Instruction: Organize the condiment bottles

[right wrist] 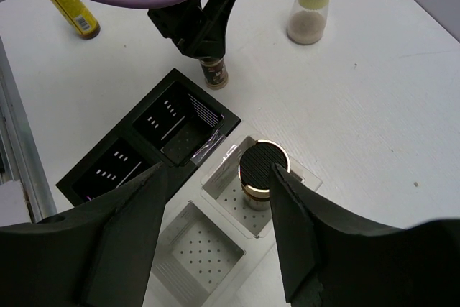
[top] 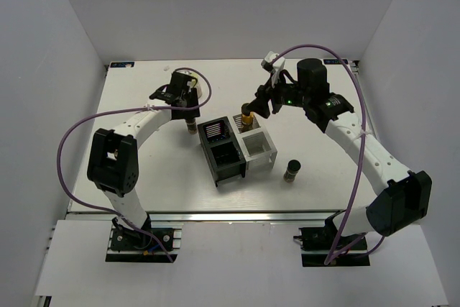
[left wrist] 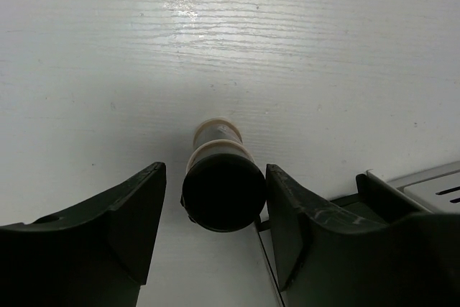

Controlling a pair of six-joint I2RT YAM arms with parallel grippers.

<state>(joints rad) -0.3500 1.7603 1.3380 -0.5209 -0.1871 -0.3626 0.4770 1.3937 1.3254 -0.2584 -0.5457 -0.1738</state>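
Observation:
A dark brown bottle [left wrist: 223, 192] with a black cap stands on the table between the fingers of my open left gripper [left wrist: 215, 174]; it also shows in the top view [top: 190, 128]. The amber-yellow bottle [right wrist: 261, 172] stands in a far cell of the white organizer [right wrist: 188, 258]. My right gripper [right wrist: 219, 174] is open above it, with its right finger beside the cap. A second dark bottle [top: 292, 170] stands alone on the table at the right. The cream-white bottle [right wrist: 310, 8] stands farther off on the table.
The black organizer [top: 223, 152] sits against the left side of the white organizer [top: 259, 147] at mid-table, its corner just right of my left gripper [top: 190, 113]. A small yellow object [right wrist: 72, 12] lies under the left arm.

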